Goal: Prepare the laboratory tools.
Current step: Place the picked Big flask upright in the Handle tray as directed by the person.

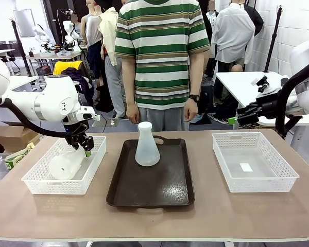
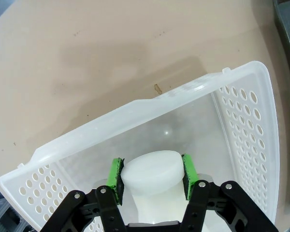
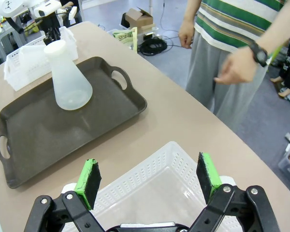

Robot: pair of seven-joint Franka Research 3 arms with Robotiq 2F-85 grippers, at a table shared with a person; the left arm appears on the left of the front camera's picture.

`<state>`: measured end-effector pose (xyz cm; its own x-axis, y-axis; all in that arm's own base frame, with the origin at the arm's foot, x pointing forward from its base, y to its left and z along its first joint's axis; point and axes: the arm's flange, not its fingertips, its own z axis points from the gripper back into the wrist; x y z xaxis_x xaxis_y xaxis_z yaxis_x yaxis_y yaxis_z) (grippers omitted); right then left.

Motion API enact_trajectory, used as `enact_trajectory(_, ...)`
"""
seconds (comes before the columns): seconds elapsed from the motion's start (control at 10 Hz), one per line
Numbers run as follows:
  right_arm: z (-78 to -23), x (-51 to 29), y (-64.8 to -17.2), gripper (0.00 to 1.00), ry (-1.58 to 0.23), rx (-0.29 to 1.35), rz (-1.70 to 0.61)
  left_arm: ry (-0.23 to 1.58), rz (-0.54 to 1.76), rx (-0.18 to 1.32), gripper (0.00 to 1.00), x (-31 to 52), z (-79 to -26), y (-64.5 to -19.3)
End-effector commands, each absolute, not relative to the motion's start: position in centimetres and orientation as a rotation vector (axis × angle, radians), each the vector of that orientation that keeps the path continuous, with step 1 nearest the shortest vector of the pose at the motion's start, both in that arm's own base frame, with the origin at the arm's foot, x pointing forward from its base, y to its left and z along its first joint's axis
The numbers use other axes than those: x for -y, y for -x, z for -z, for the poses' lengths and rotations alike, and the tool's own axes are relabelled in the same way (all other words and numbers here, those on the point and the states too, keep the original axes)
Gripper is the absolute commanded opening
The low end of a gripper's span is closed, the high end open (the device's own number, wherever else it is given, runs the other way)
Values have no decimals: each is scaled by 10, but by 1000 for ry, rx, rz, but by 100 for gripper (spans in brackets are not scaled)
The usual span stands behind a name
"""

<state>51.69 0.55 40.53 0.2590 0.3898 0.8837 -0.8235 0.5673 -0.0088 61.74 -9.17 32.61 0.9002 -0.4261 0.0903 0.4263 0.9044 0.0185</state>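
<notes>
Flasks are counted at two: one flask stands upright on the single brown tray, the other flask is clamped at its cap by the left gripper inside one of two baskets. Right gripper is held wide, nothing gripped.
</notes>
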Motion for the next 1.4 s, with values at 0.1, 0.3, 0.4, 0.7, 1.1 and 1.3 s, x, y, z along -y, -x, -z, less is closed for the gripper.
enact_trajectory(0.1, -406, -6, -517, 100, -506, 982, -861, -3, 445, 108, 0, 91, -326, -619)
enact_trajectory(0.3, -406, -6, -517, 100, -506, 982, -861, -3, 445, 108, 0, 91, -326, -619)
enact_trajectory(0.4, -406, -6, -517, 100, -506, 982, -861, -3, 445, 108, 0, 91, -326, -619)
enact_trajectory(0.7, -406, -6, -517, 100, -506, 982, -861, -3, 445, 108, 0, 91, -326, -619)
enact_trajectory(1.1, -406, -6, -517, 100, -506, 982, -861, -3, 445, 108, 0, 91, -326, -619)
enact_trajectory(1.3, -406, -6, -517, 100, -506, 982, -861, -3, 445, 108, 0, 91, -326, -619)
